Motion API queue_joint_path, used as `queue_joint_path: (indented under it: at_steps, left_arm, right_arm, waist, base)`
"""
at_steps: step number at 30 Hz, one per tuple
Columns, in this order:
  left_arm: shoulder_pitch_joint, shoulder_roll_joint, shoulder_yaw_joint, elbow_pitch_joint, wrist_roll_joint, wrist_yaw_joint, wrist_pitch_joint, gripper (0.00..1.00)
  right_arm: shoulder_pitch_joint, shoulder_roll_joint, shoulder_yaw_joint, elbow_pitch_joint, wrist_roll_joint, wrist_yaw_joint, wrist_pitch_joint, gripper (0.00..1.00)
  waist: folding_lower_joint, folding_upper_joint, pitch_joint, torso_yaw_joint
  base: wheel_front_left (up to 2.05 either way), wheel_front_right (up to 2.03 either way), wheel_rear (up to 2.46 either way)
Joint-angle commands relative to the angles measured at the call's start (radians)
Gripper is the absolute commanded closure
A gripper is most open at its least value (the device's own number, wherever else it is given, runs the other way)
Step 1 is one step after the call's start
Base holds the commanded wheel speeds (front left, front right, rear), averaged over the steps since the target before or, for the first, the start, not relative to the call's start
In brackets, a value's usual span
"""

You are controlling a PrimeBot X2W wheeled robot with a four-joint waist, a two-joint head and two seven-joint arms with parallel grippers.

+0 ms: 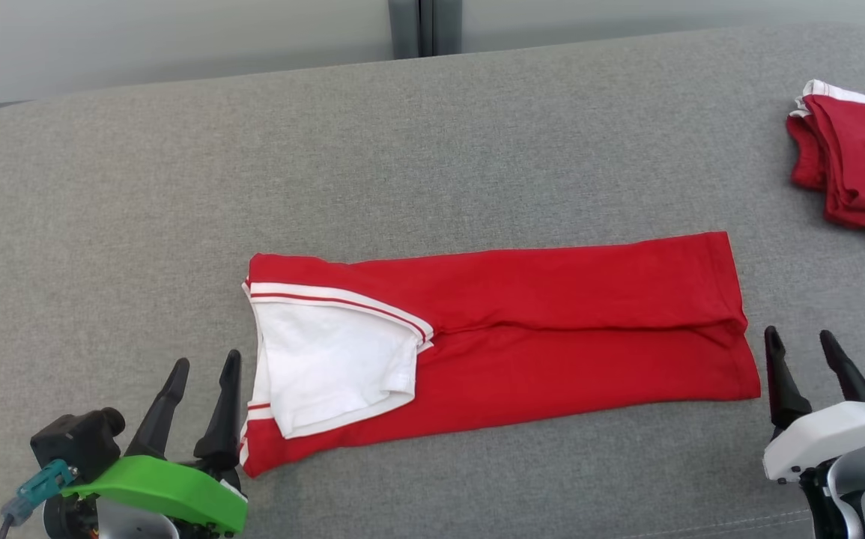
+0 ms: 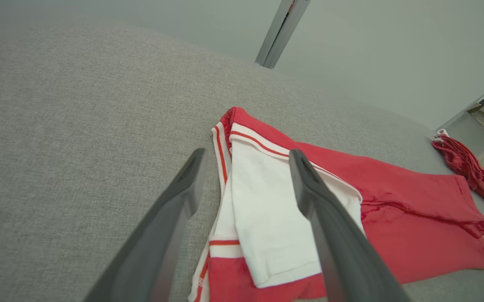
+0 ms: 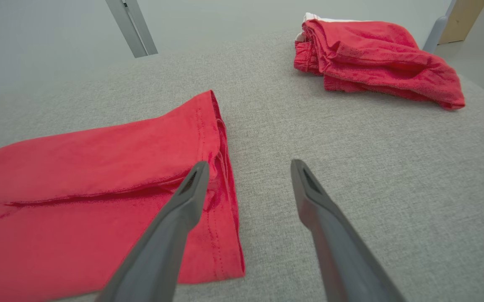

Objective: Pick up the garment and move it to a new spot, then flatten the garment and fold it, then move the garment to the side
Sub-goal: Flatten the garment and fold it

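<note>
Now the folded garment (image 1: 552,329) crosses the cushion (image 1: 402,150), left gripper (image 1: 207,359) and right gripper (image 1: 799,332) gaping empty at its ends. Bare grey spreads behind; a red pile (image 1: 859,165) hugs the right edge.

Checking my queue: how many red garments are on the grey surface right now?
2: the folded red-and-white shirt at centre; a bunched red garment far right, possibly a stack.

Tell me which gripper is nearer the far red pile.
Right. The right gripper sits at the garment's hem end, near the pile; the left gripper is by the white sleeve.
</note>
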Motion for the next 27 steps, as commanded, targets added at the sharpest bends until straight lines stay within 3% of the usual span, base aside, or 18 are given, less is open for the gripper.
queue_joint_path:
  at_steps: [1, 9, 14, 25, 26, 27]
  left_arm:
    - [0.013, -0.002, 0.003, -0.002, 0.012, 0.01, -0.015, 0.0]
    - [-0.024, -0.033, -0.015, 0.013, 0.066, 0.047, -0.065, 0.0]
    - [-0.051, -0.046, -0.034, 0.036, 0.097, 0.058, -0.087, 0.0]
    - [-0.089, -0.059, -0.055, 0.081, 0.119, 0.059, -0.109, 0.0]
    - [-0.09, -0.059, -0.054, 0.083, 0.118, 0.06, -0.11, 0.0]
    - [-0.09, -0.058, -0.053, 0.086, 0.116, 0.061, -0.11, 0.0]
  right_arm:
    - [0.01, 0.002, -0.016, -0.014, -0.01, -0.002, -0.007, 0.0]
    - [-0.056, 0.005, -0.011, -0.047, -0.03, -0.001, 0.066, 0.0]
    - [-0.114, -0.017, 0.015, 0.061, -0.03, -0.002, 0.159, 0.0]
    - [-0.207, -0.049, 0.041, 0.299, -0.016, -0.002, 0.249, 0.0]
    - [-0.21, -0.049, 0.038, 0.313, -0.014, -0.002, 0.254, 0.19]
    - [-0.212, -0.052, 0.038, 0.327, -0.015, -0.002, 0.261, 0.49]
  waist:
    - [0.0001, 0.0, -0.007, 0.005]
    - [0.0001, 0.0, -0.014, 0.019]
    - [0.0001, 0.0, -0.008, 0.048]
    - [0.0001, 0.0, -0.001, 0.083]
    - [0.0001, 0.0, -0.002, 0.083]
    - [0.0001, 0.0, -0.003, 0.082]
  base:
    - [0.0, 0.0, 0.0]
    - [0.0, 0.0, 0.0]
    - [0.0, 0.0, 0.0]
    - [0.0, 0.0, 0.0]
    - [0.0, 0.0, 0.0]
    - [0.0, 0.0, 0.0]
